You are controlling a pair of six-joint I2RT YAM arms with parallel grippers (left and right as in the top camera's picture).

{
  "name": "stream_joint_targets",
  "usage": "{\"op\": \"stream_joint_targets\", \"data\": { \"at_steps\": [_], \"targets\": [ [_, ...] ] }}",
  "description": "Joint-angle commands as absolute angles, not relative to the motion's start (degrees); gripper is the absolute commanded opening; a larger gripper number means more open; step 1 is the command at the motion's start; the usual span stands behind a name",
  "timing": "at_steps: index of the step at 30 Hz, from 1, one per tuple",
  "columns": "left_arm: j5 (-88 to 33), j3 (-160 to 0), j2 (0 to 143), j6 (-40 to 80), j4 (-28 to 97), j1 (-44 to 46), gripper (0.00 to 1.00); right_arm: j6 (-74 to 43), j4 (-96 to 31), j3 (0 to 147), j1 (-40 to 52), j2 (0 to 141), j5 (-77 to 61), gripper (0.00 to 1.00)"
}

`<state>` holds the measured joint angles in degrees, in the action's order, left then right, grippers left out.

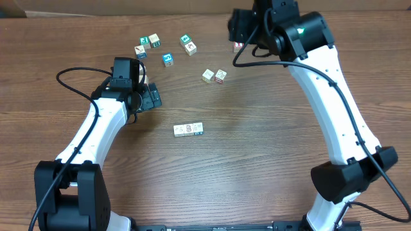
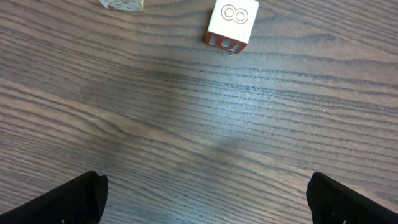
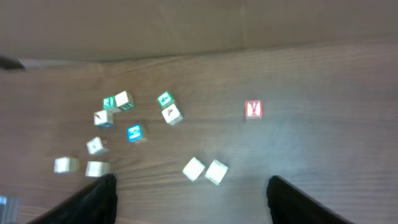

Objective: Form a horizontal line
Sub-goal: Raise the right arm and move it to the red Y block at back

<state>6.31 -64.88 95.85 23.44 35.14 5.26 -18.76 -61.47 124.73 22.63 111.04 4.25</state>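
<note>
Fifteen small letter cubes [image 1: 190, 47] and two robot arms on my table [image 1: 257, 160].
I count three cubes in a touching row [image 1: 189, 129], two in a pair [image 1: 207, 75], six in a loose cluster [image 1: 167, 59], and one red Y cube [image 3: 253, 109] alone; the left arm [image 1: 96, 128] and the right arm [image 1: 334, 96] make two. Three pale blurs [image 3: 62, 164] in the soft right wrist view are further cubes.

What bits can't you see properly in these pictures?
- Overhead: the Y cube is partly hidden by the right arm.
- Overhead: the marks on the row are too small to read.
- Right wrist: the whole picture is blurred, so the loose cubes can't be read.
- Left wrist: a cube is cut off by the top edge, and the left fingers are cut off by the bottom edge.
</note>
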Motion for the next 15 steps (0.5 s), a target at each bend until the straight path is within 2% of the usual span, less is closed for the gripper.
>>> {"op": "stream_joint_targets", "data": {
  "at_steps": [1,5,11,15],
  "targets": [
    [7.01,-65.52,94.85,22.90,35.14,5.26,1.00,-14.44,-59.29,124.79,22.81,115.39,6.00,0.86],
    [7.01,-65.52,94.85,22.90,35.14,5.26,1.00,-13.28,-56.47,124.79,22.81,120.81,6.00,0.95],
    [7.01,-65.52,94.85,22.90,35.14,5.26,1.00,-12.97,-50.70,124.79,22.44,130.72,11.00,1.00],
    [7.01,-65.52,94.85,22.90,35.14,5.26,1.00,-12.93,-44.34,124.77,21.26,135.44,15.03,1.00]
  ]
}}
